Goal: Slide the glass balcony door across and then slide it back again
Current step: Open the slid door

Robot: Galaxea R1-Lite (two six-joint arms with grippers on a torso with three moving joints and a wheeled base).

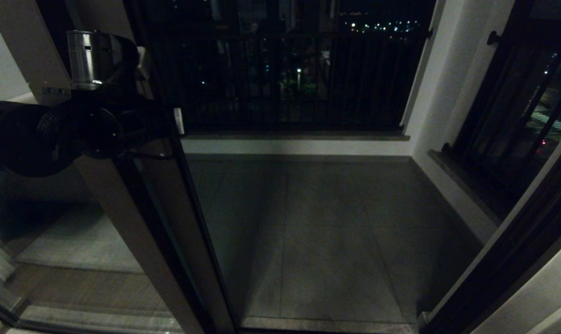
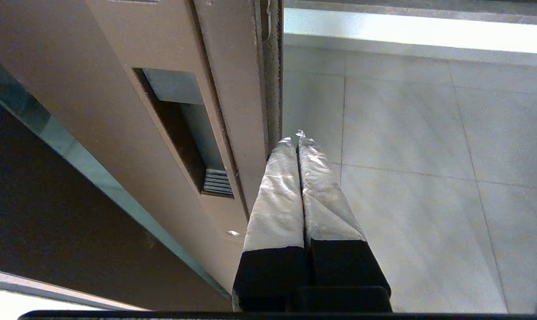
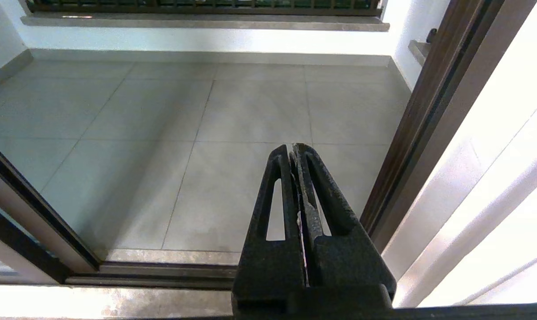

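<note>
The glass balcony door [image 1: 141, 222] stands at the left of the head view, its brown stile [image 2: 117, 111] running from top to floor. The recessed handle slot [image 2: 179, 133] and a small screw [image 2: 233, 233] show in the left wrist view. My left arm [image 1: 76, 130] is raised against the stile at handle height. My left gripper [image 2: 295, 137] is shut with nothing in it, its taped fingers [image 2: 277, 195] lying alongside the stile's free edge, outside the slot. My right gripper [image 3: 293, 146] is shut and empty, hanging low in front of the doorway.
The doorway stands open onto the grey tiled balcony floor [image 1: 317, 222]. A dark railing [image 1: 285, 69] closes the far side. The brown door frame [image 1: 507, 260] rises on the right. The floor track [image 3: 161, 271] crosses the threshold.
</note>
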